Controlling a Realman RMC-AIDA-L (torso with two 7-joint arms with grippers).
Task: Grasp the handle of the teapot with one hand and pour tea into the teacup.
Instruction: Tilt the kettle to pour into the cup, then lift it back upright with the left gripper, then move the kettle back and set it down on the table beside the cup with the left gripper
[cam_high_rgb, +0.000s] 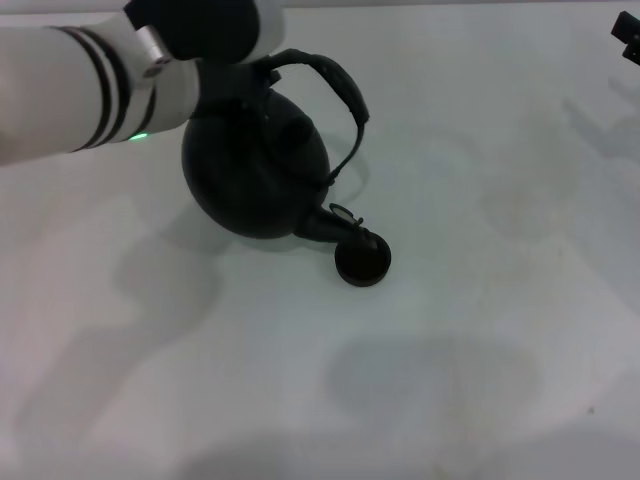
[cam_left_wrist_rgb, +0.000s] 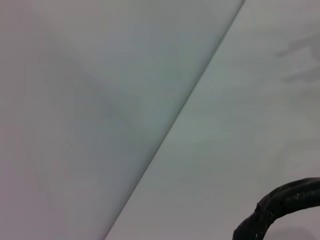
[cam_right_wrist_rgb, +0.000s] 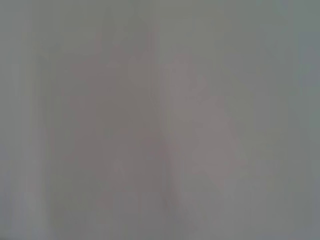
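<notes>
left gripper (cam_high_rgb: 262, 62) at handle (cam_high_rgb: 335, 85), holding it | teapot (cam_high_rgb: 255, 170) matte black, tipped, spout aimed down-right over teacup (cam_high_rgb: 362, 263), mid-table | table (cam_high_rgb: 480, 380) bare in front and to the right | right gripper (cam_high_rgb: 628, 35) at far right edge, grip state cannot tell

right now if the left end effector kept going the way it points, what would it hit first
Probably the bare table top beyond the handle: the left end effector sits at the handle, aimed down and right past the pot's body. Nearby lies the teacup under the spout. Depth is unclear, and its fingers are hidden.
</notes>
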